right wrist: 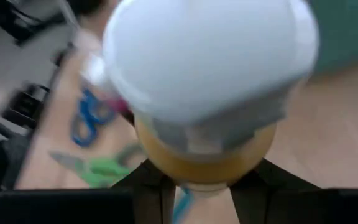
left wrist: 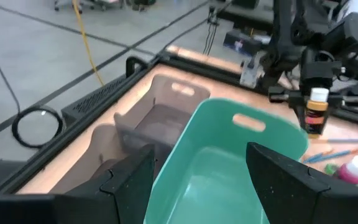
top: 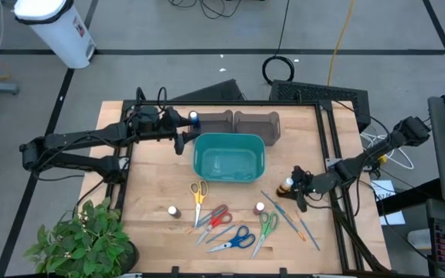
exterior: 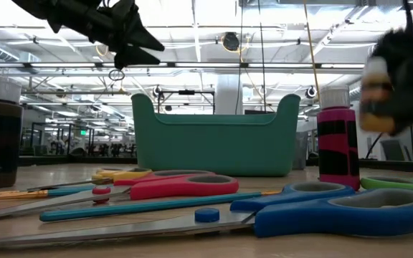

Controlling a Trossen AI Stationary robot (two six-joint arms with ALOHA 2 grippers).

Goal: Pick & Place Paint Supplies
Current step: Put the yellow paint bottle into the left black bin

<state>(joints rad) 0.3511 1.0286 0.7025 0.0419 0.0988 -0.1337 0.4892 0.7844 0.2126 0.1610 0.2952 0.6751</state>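
Observation:
My right gripper (top: 293, 187) hangs over the table's right part, shut on an amber paint bottle with a white cap (left wrist: 317, 109). My left gripper (top: 182, 141) is open above the left rim of the teal bin (top: 228, 157) and touches nothing. A dark bottle (top: 173, 210) and a pink bottle (top: 259, 208) stand upright on the wood near the scissors. A dark-blue bottle (top: 194, 117) shows by the grey bin's left end. Thin blue and orange paintbrushes (top: 288, 210) lie flat under the right gripper. My right gripper pinches the amber bottle's body (right wrist: 204, 155) just below its white cap, one finger (right wrist: 151, 190) on each side. The fingers reach in from the table's right side. The bottle stays upright and is lifted clear of the table.
Scissors with yellow (top: 198, 193), red (top: 216, 216), blue (top: 238, 239) and green (top: 266, 225) handles lie spread along the near part of the table. Two grey bins (top: 238, 123) sit behind the teal bin. A potted plant (top: 79, 243) stands at the near left corner.

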